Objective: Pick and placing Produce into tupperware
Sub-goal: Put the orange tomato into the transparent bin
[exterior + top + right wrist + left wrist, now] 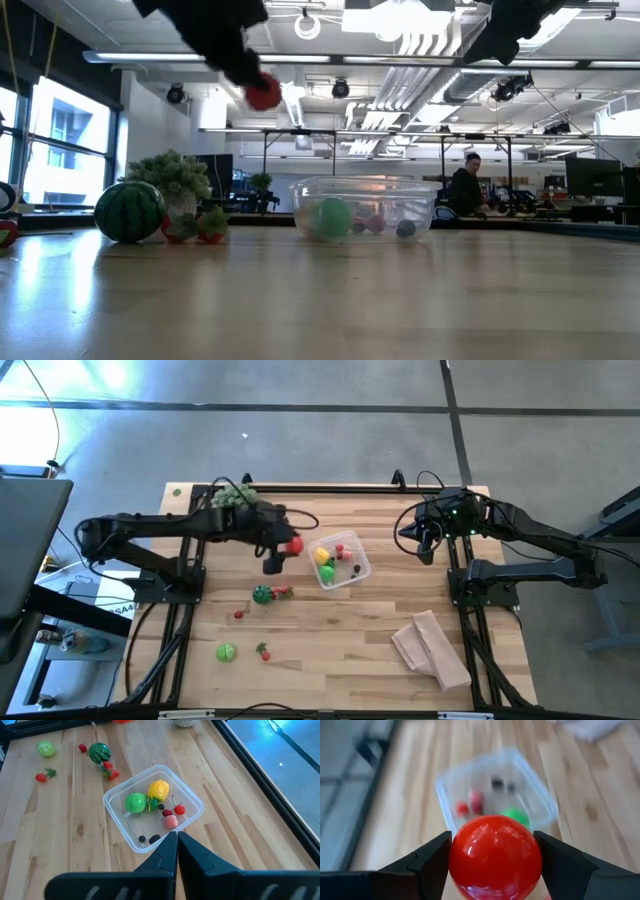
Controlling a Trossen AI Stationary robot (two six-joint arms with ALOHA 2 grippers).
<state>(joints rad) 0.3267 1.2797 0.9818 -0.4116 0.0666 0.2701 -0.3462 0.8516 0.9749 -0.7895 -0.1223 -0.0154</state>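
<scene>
The left gripper grips a red ball short of the tupperware's rim; released early, it could roll across the bench.

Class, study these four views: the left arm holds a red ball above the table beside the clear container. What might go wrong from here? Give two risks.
1. The glossy round red toy fruit sits between the left gripper jaws only at its sides, and it is smooth, so it might slip out early.
2. The gripper hangs beside the small clear plastic tupperware, not over it, and high above the wooden table in the low view. Released there, the fruit may miss or bounce out.
</scene>
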